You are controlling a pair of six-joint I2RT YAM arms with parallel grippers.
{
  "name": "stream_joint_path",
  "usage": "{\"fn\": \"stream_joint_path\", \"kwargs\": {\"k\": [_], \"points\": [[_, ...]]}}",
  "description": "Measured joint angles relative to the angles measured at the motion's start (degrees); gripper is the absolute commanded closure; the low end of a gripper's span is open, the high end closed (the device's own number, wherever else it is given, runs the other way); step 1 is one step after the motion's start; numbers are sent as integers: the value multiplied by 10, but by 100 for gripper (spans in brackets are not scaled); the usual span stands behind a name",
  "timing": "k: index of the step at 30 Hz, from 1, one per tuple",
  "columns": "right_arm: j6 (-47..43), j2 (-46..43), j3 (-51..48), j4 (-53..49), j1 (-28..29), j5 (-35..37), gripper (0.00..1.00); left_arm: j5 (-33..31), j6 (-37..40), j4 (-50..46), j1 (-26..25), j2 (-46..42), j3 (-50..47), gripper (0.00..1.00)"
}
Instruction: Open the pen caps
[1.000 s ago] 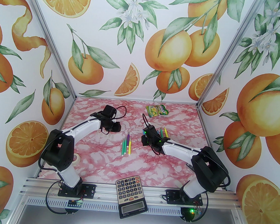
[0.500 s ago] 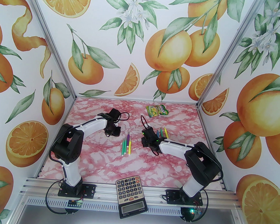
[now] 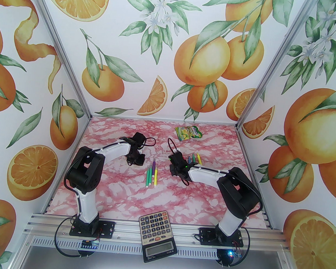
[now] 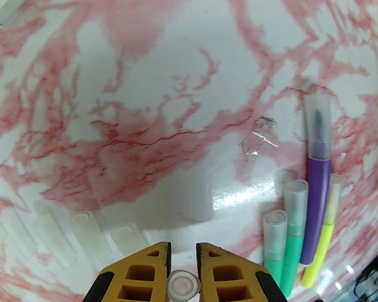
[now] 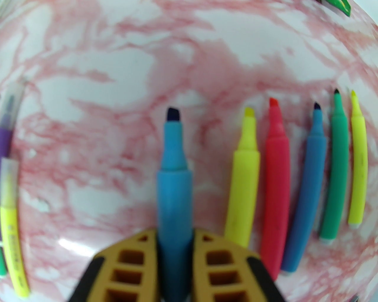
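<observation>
In the left wrist view my left gripper (image 4: 183, 250) is shut on a clear pen cap (image 4: 183, 286), held end-on between the yellow fingers. Several loose clear caps (image 4: 85, 233) lie on the table to its left. To its right lie capped pens: a purple one (image 4: 319, 182), two green ones (image 4: 291, 236) and a yellow one (image 4: 322, 250). My right gripper (image 5: 174, 236) is shut on an uncapped blue pen (image 5: 172, 177), its dark tip pointing away. Beside it lies a row of uncapped pens (image 5: 274, 182). From above, the left gripper (image 3: 135, 157) and right gripper (image 3: 175, 165) flank the capped pens (image 3: 152, 174).
A calculator (image 3: 156, 235) rests on the front rail between the arm bases. A green-yellow snack packet (image 3: 188, 132) lies near the back wall. The uncapped pens (image 3: 196, 159) lie just behind the right gripper. The pink marble tabletop (image 3: 152, 198) is walled on three sides.
Both arms have raised their elbows and swung inward. The left gripper has moved right, closer to the capped pens. The right gripper has shifted slightly back and left. Both stayed shut.
</observation>
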Motion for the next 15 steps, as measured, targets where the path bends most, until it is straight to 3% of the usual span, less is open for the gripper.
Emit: {"fn": "stream_joint_path", "kwargs": {"k": [15], "points": [[1, 5, 16, -36, 0, 17, 76, -2, 1, 0, 0, 3, 0, 75]]}}
